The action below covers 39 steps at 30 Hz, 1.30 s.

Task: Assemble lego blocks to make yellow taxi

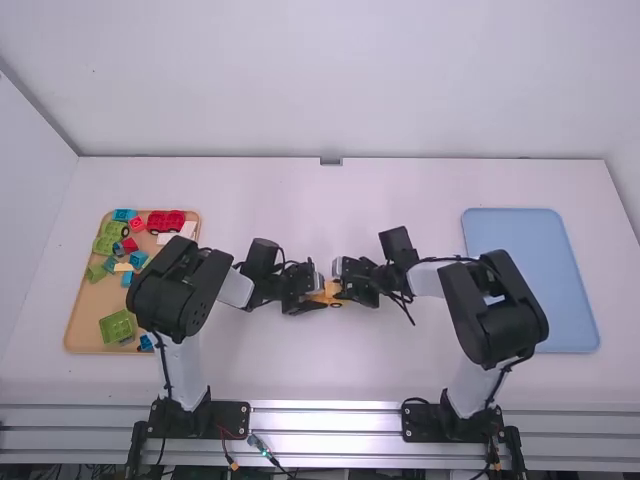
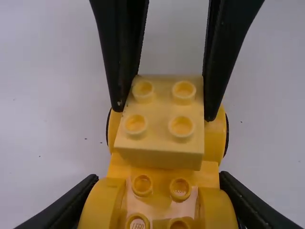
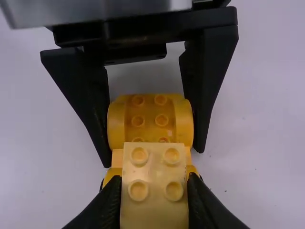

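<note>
Nearest the left wrist camera, the fingers of the left gripper (image 2: 157, 180) are closed on one end of the yellow chassis (image 2: 161, 202), a finger against each flank. Next outward lies a short run of bare studs, pointing up. Beyond them, over the chassis's other end and between its wheels (image 2: 226, 138), sits the pale yellow block (image 2: 159, 112), square in plan, two studs by two, also studs up. Farthest along this line, the right gripper (image 2: 164, 112) is closed on two opposite sides of that block.

Principal relation: the long axis of the chassis runs from one gripper toward the other, across the table (image 1: 300, 370) between the two arm bases. The block is at the right arm's end; the gripped end is nearer the left arm. Whether the block is fully seated cannot be told. If it is not, the step in hand is probably a downward press, with the left gripper as brace; a push off-centre could tip the chassis, which is clasped at one end.

Well apart from this pair, the tan tray (image 1: 90, 320) of loose blocks (image 1: 117, 325) lies on the left arm's side, the blue tray (image 1: 530, 270) on the right arm's.
</note>
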Motion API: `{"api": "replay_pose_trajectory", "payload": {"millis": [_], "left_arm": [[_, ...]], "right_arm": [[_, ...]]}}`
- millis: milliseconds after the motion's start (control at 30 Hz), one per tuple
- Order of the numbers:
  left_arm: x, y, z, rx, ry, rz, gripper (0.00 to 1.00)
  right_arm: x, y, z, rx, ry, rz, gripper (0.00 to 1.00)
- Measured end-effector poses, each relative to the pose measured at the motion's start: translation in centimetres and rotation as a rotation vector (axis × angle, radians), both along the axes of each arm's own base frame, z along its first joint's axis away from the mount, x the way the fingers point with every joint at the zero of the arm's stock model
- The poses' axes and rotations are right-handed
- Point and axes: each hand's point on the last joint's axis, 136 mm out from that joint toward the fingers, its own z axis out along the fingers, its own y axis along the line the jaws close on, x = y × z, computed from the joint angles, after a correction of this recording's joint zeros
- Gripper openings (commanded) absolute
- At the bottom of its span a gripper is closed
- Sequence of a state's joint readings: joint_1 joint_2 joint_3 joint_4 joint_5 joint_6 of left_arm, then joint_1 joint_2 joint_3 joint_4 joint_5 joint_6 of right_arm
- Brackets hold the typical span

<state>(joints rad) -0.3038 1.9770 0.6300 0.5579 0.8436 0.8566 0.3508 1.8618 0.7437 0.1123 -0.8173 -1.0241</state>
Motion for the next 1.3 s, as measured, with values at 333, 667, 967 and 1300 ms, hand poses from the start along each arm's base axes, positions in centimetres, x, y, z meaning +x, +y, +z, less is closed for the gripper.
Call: {"api": "replay_pose_trajectory", "payload": {"millis": [333, 667, 967, 1300], "left_arm": [[0.0, 0.0, 0.0, 0.0, 0.0, 0.0, 0.49], [0.0, 0.0, 0.0, 0.0, 0.0, -0.001, 0.49], [0.0, 0.0, 0.0, 0.0, -0.001, 0.0, 0.47], [0.0, 0.0, 0.0, 0.0, 0.0, 0.0, 0.47]], "right_arm": [[0.2, 0.0, 0.0, -0.002, -0.002, -0.007, 0.58], [0.6, 1.2, 2.1, 0.106, -0.051, 0.03, 0.42], [0.1, 1.1, 2.3, 0.104, -0.012, 0.025, 0.0], [-0.3, 0.4, 1.3, 0.045, 0.022, 0.004, 0.0]]}}
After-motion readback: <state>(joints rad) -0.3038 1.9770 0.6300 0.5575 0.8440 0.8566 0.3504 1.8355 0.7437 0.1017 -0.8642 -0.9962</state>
